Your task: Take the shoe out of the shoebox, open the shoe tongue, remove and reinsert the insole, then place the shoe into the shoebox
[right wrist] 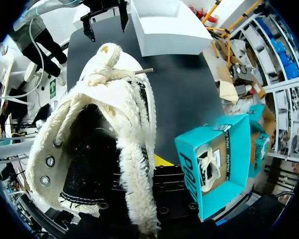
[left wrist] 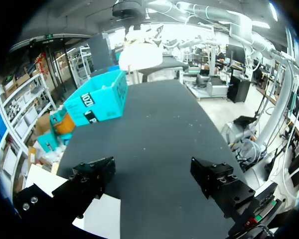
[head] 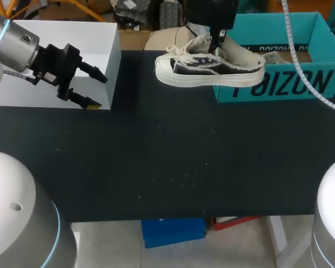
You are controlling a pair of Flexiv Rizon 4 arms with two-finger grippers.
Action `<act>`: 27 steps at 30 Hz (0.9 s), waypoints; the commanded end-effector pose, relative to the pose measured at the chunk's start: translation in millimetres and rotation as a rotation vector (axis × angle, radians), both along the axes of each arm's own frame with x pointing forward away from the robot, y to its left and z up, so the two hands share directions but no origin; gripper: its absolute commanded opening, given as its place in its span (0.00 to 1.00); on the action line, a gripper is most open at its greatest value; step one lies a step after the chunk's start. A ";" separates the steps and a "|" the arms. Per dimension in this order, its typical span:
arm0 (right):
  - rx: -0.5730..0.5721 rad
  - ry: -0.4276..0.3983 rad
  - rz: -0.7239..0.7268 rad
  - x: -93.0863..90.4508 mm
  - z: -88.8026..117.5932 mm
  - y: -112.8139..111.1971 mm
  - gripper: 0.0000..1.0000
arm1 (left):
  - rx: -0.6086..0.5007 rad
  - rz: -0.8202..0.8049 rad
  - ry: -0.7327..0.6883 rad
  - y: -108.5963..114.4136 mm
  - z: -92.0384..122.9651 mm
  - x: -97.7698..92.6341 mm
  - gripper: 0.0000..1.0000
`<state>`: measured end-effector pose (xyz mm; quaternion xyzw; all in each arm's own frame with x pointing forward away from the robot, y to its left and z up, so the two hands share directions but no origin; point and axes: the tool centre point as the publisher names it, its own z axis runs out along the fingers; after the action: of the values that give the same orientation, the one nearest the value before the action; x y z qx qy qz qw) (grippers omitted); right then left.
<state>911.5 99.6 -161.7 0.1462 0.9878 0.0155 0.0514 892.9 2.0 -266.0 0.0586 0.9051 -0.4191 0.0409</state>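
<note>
A black and cream sneaker (head: pixel 209 66) hangs above the table's far edge, toe toward the left, just in front of the teal shoebox (head: pixel 301 84). My right gripper (head: pixel 215 47) comes down from above, shut on the shoe's frayed cream collar (right wrist: pixel 134 149); one yellow fingertip (right wrist: pixel 163 160) shows beside it. In the right wrist view the shoebox (right wrist: pixel 189 174) holds a second shoe (right wrist: pixel 208 167). My left gripper (head: pixel 97 91) stands open and empty at the far left, over the corner of a white box lid (head: pixel 61 42). From the left wrist, the shoe (left wrist: pixel 139 56) and shoebox (left wrist: pixel 97 102) lie far ahead.
The black table (head: pixel 167 156) stretches between the two arms. The white lid (left wrist: pixel 99 219) lies under my left gripper (left wrist: pixel 154 184). Cardboard boxes stand behind the table's far edge.
</note>
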 end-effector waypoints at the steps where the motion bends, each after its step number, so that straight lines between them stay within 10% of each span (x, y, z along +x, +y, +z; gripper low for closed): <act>1: -0.032 -0.004 0.027 13.7 0.3 2.5 0.00 | 0.003 0.004 -0.002 -1.0 -0.7 -0.8 1.00; 10: -0.068 -0.010 0.136 79.0 -0.9 -37.9 0.00 | 0.003 0.004 -0.002 -1.0 -0.7 -0.8 1.00; 27: -0.070 -0.072 0.223 258.7 -4.6 -170.6 0.00 | 0.003 0.004 -0.002 -1.0 -0.7 -0.8 1.00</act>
<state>1125.6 -53.3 -164.2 0.0352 0.9923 -0.0288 0.1148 892.9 2.0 -266.0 0.0586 0.9051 -0.4191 0.0409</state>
